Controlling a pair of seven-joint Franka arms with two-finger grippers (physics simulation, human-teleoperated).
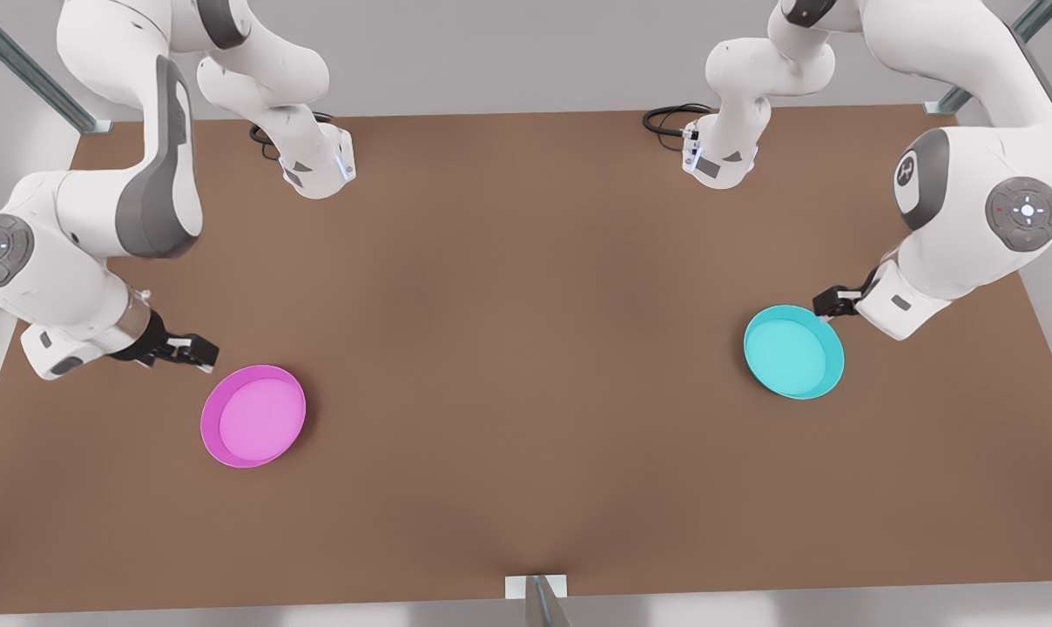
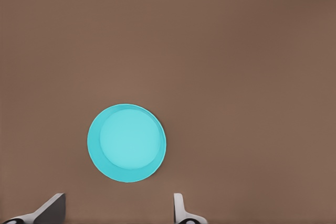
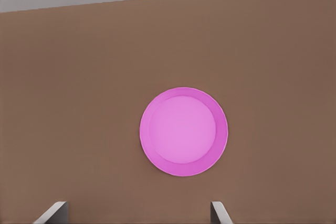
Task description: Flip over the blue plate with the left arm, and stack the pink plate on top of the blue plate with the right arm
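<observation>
while both plates sat rim-up and well apart on the counter (image 1: 526,348), nothing was done: left gripper (image 1: 826,302) by the blue plate (image 1: 792,352) and right gripper (image 1: 199,353) by the pink plate (image 1: 253,416) had fingers wide, empty.

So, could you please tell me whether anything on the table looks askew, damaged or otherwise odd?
Nothing stands out. The blue plate and the pink plate both lie flat and open side up on the brown table, far apart and intact. The left end effector and the right end effector are open, one beside each plate.
</observation>
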